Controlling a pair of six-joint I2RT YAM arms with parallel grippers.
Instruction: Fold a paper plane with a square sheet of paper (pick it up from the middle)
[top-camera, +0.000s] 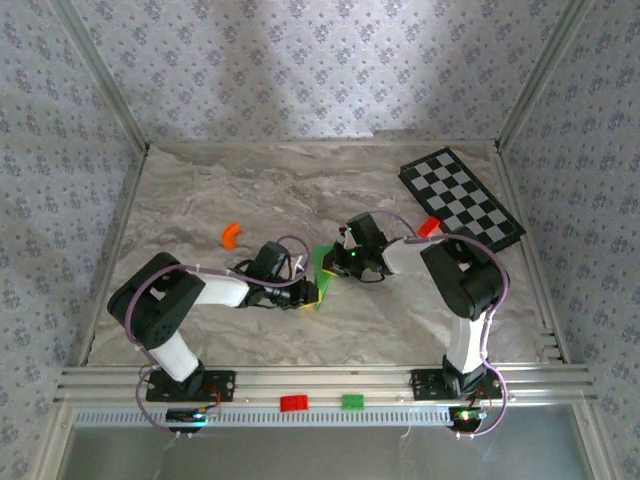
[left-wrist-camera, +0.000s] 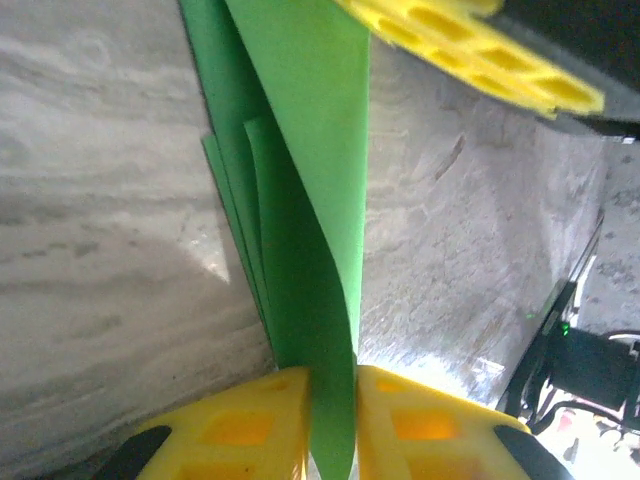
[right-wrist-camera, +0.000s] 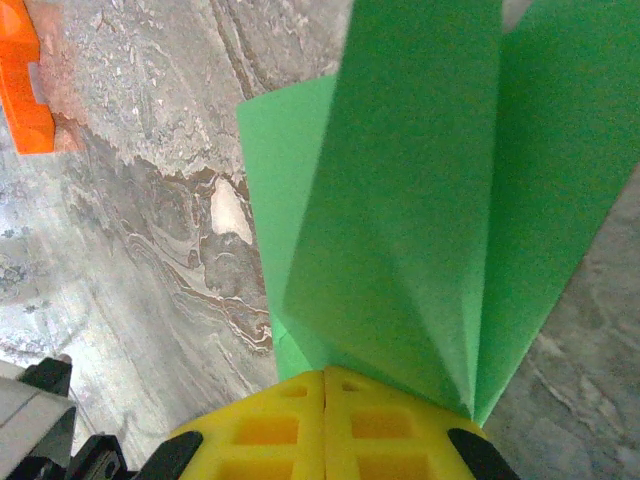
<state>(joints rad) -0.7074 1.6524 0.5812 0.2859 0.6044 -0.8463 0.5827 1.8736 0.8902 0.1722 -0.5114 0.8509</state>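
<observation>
1. The paper plane (top-camera: 323, 268) was bright green and unmarked, a part-folded sheet rather than a finished dart.
2. It stood up on edge, not flat, over the middle of the desk (top-camera: 250, 190).
3. In the left wrist view, several thin layers lay stacked along a long straight fold, with one flap curling away.
4. In the right wrist view, creased triangular panels fanned out from one narrow point.
</observation>
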